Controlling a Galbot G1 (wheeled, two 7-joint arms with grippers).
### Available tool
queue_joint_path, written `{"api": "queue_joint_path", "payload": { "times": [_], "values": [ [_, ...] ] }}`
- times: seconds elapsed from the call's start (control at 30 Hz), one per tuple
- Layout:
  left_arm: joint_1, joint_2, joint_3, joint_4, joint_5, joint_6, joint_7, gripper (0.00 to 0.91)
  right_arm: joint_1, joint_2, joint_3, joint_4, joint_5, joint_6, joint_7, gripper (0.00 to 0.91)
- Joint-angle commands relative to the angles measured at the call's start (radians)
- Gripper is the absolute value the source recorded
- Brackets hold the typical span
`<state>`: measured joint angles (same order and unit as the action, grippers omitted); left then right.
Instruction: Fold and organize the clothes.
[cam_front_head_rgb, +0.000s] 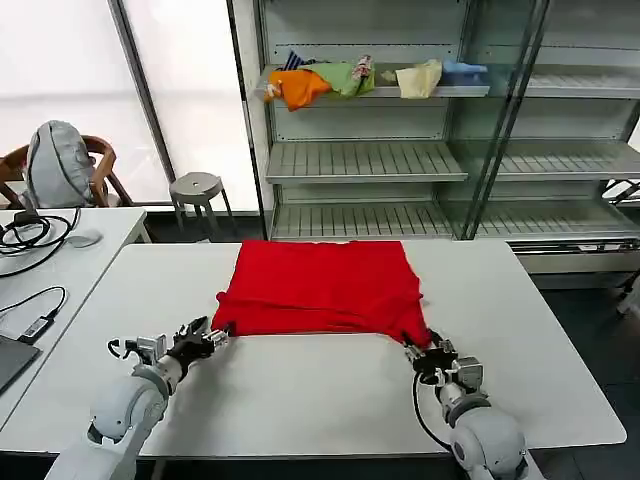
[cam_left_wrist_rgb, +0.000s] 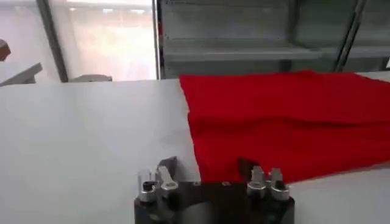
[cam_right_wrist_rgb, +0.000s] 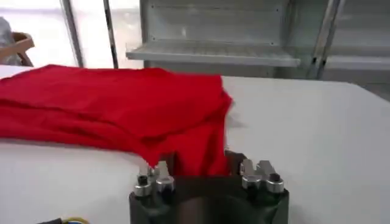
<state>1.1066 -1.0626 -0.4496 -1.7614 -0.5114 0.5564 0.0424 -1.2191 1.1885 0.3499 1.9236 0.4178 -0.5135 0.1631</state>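
The red T-shirt (cam_front_head_rgb: 320, 285) lies partly folded on the white table (cam_front_head_rgb: 330, 390), its print hidden. My left gripper (cam_front_head_rgb: 215, 335) is raised a little above the table at the shirt's near left corner. In the left wrist view that gripper (cam_left_wrist_rgb: 206, 167) is shut, and the shirt's (cam_left_wrist_rgb: 286, 122) side edge runs between its fingers. My right gripper (cam_front_head_rgb: 412, 350) is at the near right corner, which stretches out toward it. In the right wrist view it (cam_right_wrist_rgb: 200, 161) is shut, with a bunched tongue of the shirt (cam_right_wrist_rgb: 109, 103) lying between its fingers.
A metal shelf unit (cam_front_head_rgb: 370, 160) stands behind the table, with a pile of orange, green, cream and blue garments (cam_front_head_rgb: 350, 80) on its top shelf. A grey stool (cam_front_head_rgb: 195, 190) and a side table with cables (cam_front_head_rgb: 40, 240) are at the left.
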Motion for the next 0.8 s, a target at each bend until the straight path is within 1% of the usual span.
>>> {"api": "queue_joint_path", "payload": {
  "times": [0.03, 0.23, 0.5, 0.63, 0.8],
  "values": [
    [0.008, 0.003, 0.004, -0.001, 0.015, 0.019, -0.010, 0.020, -0.011, -0.002, 0.002, -0.012, 0.033, -0.010, 0.003, 0.000],
    [0.002, 0.005, 0.001, 0.011, 0.026, 0.017, 0.004, 0.020, 0.001, -0.009, 0.027, -0.018, 0.068, -0.016, 0.011, 0.000],
    [0.005, 0.007, -0.006, 0.018, 0.041, 0.013, 0.020, 0.020, -0.013, -0.017, 0.045, 0.000, 0.077, -0.018, 0.014, 0.000],
    [0.018, 0.008, -0.012, 0.005, 0.042, 0.009, 0.027, 0.020, -0.028, -0.023, 0.057, 0.031, 0.094, -0.019, 0.017, 0.000],
    [0.083, 0.019, -0.028, -0.077, 0.039, 0.007, 0.038, 0.020, -0.121, -0.041, 0.069, 0.139, 0.096, -0.017, 0.011, 0.000]
  ]
}}
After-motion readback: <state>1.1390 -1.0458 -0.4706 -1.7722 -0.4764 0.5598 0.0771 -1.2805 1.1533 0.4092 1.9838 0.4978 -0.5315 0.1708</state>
